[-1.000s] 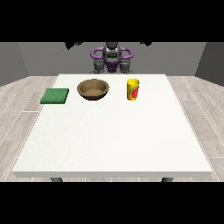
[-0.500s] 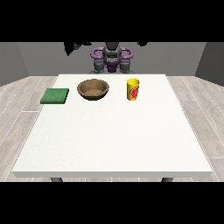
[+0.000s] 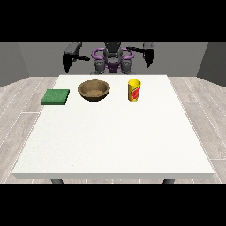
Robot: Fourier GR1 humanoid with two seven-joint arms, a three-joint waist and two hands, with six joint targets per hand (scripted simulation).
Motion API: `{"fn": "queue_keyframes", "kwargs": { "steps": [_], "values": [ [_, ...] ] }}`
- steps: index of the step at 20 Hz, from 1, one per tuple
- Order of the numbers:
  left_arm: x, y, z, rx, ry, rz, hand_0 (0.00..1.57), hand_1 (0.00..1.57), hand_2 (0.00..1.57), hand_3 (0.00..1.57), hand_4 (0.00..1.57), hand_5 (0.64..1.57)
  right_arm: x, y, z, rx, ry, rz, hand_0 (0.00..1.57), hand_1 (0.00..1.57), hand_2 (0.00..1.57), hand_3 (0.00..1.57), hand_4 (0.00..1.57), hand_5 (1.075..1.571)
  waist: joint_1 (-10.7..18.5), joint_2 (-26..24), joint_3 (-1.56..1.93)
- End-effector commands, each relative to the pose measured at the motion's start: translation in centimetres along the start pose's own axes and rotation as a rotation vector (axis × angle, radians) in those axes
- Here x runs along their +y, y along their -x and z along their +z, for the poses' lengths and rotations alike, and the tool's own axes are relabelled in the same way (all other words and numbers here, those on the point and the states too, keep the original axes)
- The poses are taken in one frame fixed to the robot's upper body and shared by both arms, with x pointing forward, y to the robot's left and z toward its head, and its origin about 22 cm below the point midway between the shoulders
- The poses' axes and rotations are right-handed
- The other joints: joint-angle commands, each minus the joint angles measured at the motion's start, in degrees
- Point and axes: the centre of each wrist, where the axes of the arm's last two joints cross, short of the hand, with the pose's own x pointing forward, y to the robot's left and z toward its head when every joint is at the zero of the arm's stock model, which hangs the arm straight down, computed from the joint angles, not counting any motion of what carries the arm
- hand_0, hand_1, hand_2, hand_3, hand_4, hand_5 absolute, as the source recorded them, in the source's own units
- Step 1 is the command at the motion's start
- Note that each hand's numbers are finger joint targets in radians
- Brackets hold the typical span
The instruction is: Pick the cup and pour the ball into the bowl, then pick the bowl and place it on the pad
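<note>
A yellow cup (image 3: 134, 90) with a red mark stands upright on the white table (image 3: 114, 141), right of the middle at the far side. No ball shows from this angle. To its left sits a brown wooden bowl (image 3: 93, 90), and a flat green pad (image 3: 55, 96) lies at the far left. Both arms are raised and spread behind the table's far edge. The hand at the view's left (image 3: 67, 62) hangs beyond the bowl and pad. The hand at the view's right (image 3: 148, 59) hangs beyond the cup. Neither touches anything.
The robot's torso (image 3: 113, 62) stands behind the far edge, between the two hands. The table's near half lies in front of the cup, bowl and pad. Grey plank floor surrounds the table.
Both arms have swung down and outward from the top of the view, so the hands now show beside the shoulders. Cup, bowl and pad have not moved.
</note>
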Motion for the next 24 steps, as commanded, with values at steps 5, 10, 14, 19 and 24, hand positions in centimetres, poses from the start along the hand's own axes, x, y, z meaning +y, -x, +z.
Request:
{"fn": "queue_keyframes", "kwargs": {
  "steps": [5,10,14,19,24],
  "values": [
    [2.2,2.3,-3.4,0.018,-0.012,-0.048,0.00,0.00,0.00,0.00,0.00,1.250,-4.5,0.4,-2.4,-0.019,-0.004,0.023,0.00,0.00,0.00,0.00,0.00,1.561,-0.89,1.51,0.01],
    [0.6,6.2,-3.0,-0.004,-0.050,-0.079,0.00,0.00,0.00,0.00,0.00,1.236,-4.6,1.1,-2.6,-0.021,-0.023,-0.002,0.00,0.00,0.00,0.00,0.00,1.562,-2.53,2.76,0.00],
    [0.3,7.7,-3.6,-0.057,-0.098,-0.095,0.00,0.00,0.00,0.00,0.00,1.232,-5.5,-0.9,-4.5,-0.076,-0.039,-0.001,0.00,0.00,0.00,0.00,0.00,1.564,-4.61,6.48,-0.02],
    [-1.0,10.4,-2.0,-0.073,-0.101,-0.075,0.00,0.00,0.00,0.00,0.00,1.271,-6.1,1.8,-2.7,-0.090,-0.020,-0.017,0.00,0.00,0.00,0.00,0.00,1.559,-3.99,7.38,-0.01],
    [1.6,11.4,-2.8,-0.108,-0.125,-0.067,0.00,0.00,0.00,0.00,0.00,1.245,-8.4,0.3,-3.9,-0.129,-0.027,-0.003,0.00,0.00,0.00,0.00,0.00,1.558,-4.53,9.64,-0.03]
  ]
}}
